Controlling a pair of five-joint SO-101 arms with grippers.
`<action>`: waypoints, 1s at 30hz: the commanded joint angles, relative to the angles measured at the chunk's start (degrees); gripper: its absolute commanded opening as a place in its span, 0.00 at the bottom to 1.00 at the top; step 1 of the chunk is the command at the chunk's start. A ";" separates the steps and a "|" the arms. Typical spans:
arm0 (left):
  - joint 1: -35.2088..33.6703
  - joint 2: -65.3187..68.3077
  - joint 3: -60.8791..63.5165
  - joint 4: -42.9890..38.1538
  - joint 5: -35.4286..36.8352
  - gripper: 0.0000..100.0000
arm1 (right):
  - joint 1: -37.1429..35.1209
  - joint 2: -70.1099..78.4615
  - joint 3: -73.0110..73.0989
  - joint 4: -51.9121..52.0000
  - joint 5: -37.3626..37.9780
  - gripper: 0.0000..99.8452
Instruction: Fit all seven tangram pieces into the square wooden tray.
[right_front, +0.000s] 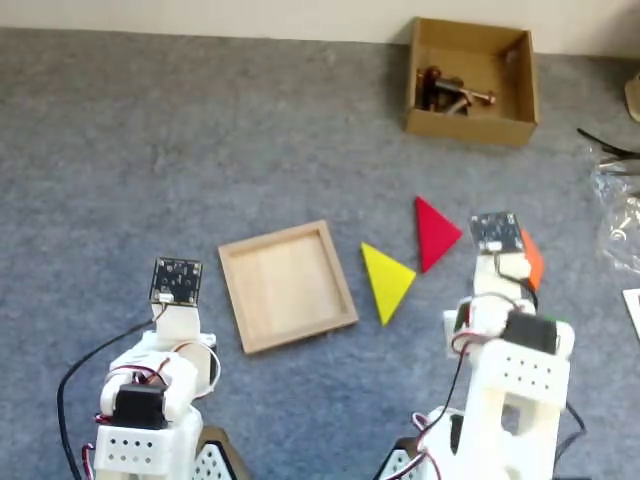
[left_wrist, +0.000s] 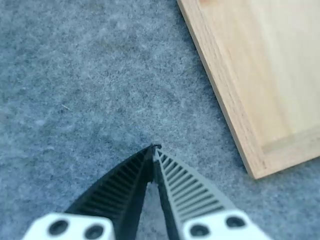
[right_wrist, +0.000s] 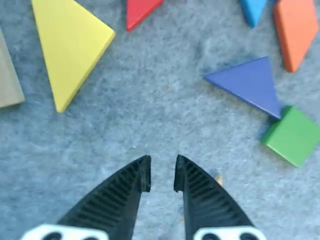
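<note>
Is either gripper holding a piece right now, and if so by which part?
Nothing is held. The left gripper is shut and empty; the right gripper is slightly open, with nothing between its jaws.

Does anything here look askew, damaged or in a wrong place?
Nothing looks damaged or spilled. The wooden tray sits turned a little, not square with the far edge of the table, and holds no piece. The yellow triangle and the red triangle lie flat beside it, apart from each other.
</note>
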 joint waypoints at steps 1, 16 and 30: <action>0.84 -0.40 1.10 -0.09 0.44 0.01 | -3.56 6.02 -6.11 -1.01 -2.81 0.09; 0.84 -0.40 1.10 -0.09 0.44 0.01 | -8.40 22.99 -18.59 -1.27 -3.08 0.09; 0.84 -0.40 1.10 -0.09 0.44 0.01 | -14.55 33.80 -24.40 -6.02 -3.60 0.09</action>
